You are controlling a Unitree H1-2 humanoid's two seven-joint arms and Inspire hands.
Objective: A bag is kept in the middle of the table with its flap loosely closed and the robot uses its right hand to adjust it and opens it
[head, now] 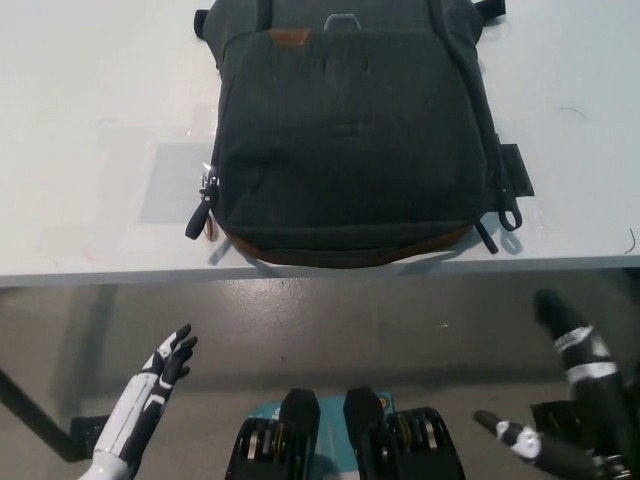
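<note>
Nearest the camera, both arms hang below the worktop edge over the grey floor: the white left robot hand (165,368) rests at lower left with fingers spread and empty, and the black right robot hand (565,400) at lower right is likewise open and holding nothing, seemingly poised before reaching up. Beyond them the dark bag (355,130) lies flat mid-worktop (90,150), flap down, zip pull (205,200) dangling at its left side.

bag (350,140) top cut off by upper edge, right robot hand (570,400) partly out of frame
</note>
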